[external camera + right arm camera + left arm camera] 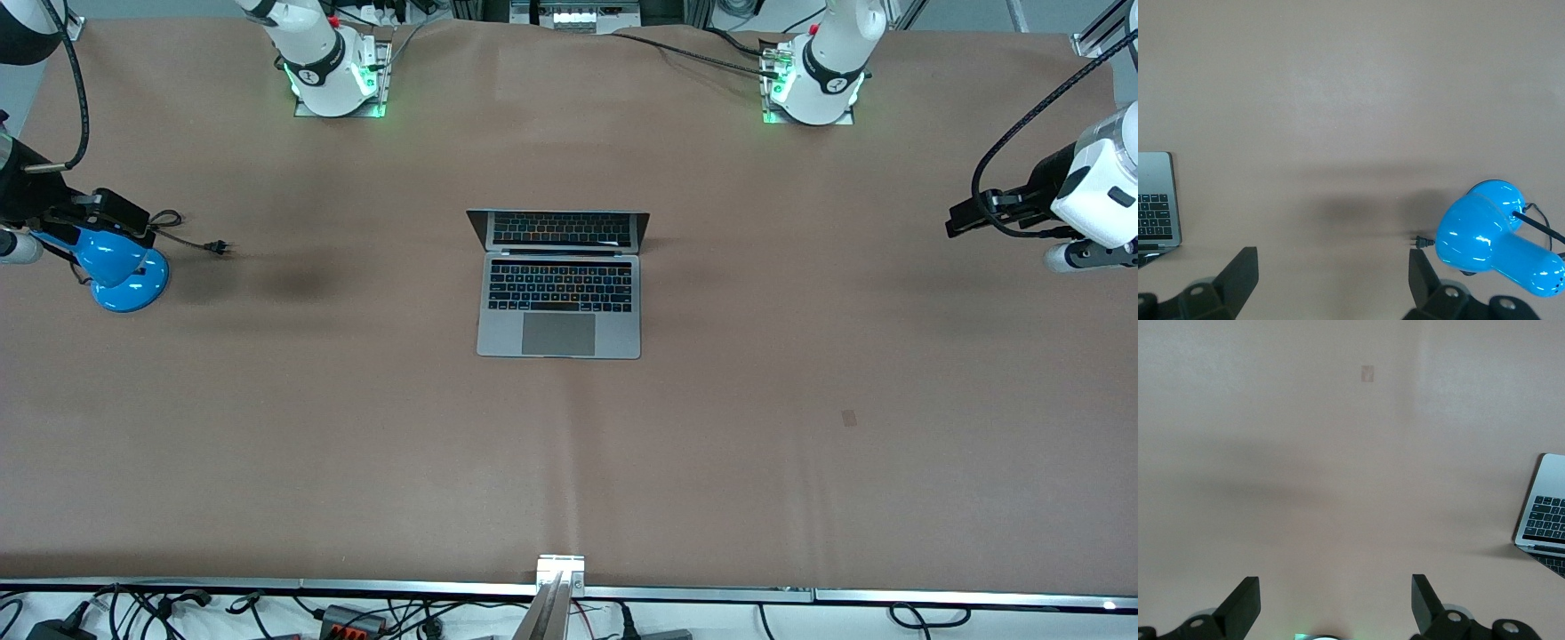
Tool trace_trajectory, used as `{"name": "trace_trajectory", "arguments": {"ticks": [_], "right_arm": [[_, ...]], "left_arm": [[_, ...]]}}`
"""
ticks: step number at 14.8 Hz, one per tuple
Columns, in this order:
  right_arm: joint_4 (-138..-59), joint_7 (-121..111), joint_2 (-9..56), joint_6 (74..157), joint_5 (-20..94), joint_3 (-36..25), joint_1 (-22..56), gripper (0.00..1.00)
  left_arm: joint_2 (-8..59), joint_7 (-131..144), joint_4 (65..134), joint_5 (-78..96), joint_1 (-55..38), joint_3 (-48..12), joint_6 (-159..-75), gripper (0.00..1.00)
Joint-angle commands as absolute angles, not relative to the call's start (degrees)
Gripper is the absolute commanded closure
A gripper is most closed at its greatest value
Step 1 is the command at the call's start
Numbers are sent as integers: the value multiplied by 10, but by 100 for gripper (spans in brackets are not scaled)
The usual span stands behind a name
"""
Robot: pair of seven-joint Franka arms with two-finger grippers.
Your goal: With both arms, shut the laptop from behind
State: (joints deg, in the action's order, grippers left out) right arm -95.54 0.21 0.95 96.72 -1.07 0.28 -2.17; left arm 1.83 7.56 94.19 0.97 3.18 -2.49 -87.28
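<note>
Surface: brown table covering (356, 427), bare over most of its area; arm bases are seen along the edge farthest from the front camera.
Laptop (559, 284): found open at the table's middle, base flat, trackpad toward the front camera, screen raised on the side toward the arm bases. Hinge line runs from one arm's end of the table to the other.
Left gripper (1335, 613): held high over the left arm's end of the table, well apart from the laptop (1545, 510); fingers (1241, 607) spread wide, nothing between them.
Right gripper (1333, 290): held over the right arm's end, likewise well apart from the laptop (1155, 200); fingers (1238, 277) spread, empty.
Blue lamp (120, 267): standing below and beside the right gripper, its plug (216, 247) resting on the table toward the laptop. Not part of the task.
Key relation: laptop lies between the two grippers, about equally far from each; neither arm is judged nearer.
Judgement: closing not yet begun. Each gripper is expected to need travel inward to the lid's back, on the bases' side, one toward each end of the top edge, for an even push down.
</note>
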Motion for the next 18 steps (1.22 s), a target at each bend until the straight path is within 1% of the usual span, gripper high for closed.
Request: {"name": "trace_trajectory", "arguments": {"ticks": [1,6,7,8,9,10,11,13,14,15,16,18], "right_arm": [[-966,4,-2,972,-8,4,-24,0],[-955,3,5,954,-9,4,-25,0],[-955,2,5,957,-12,4,-25,0],[-954,13,6,954,-10,4,-25,0],[-954,13,8,954,-10,4,-25,0],[-952,13,13,954,-9,4,-26,0],[-945,12,16,955,-9,4,-26,0],[-944,11,21,952,-9,4,-28,0],[-942,9,26,952,-8,3,-29,0],[-940,3,26,952,-8,2,-32,0],[-940,4,26,952,-8,3,-32,0],[-940,11,28,952,-9,7,-24,0]], "left_arm": [[16,72,934,7,34,-28,-866,0],[17,71,934,18,35,-28,-866,0],[18,71,934,31,35,-26,-866,3],[18,73,934,33,35,-23,-863,17],[18,76,935,33,35,-22,-861,43],[17,78,934,32,35,-23,-861,63],[17,77,934,32,35,-23,-861,75],[16,70,934,32,35,-23,-857,82],[16,70,934,32,35,-23,-848,87],[16,70,934,32,35,-23,-831,99],[16,73,933,32,35,-25,-813,99],[15,71,933,32,35,-25,-806,100]]}}
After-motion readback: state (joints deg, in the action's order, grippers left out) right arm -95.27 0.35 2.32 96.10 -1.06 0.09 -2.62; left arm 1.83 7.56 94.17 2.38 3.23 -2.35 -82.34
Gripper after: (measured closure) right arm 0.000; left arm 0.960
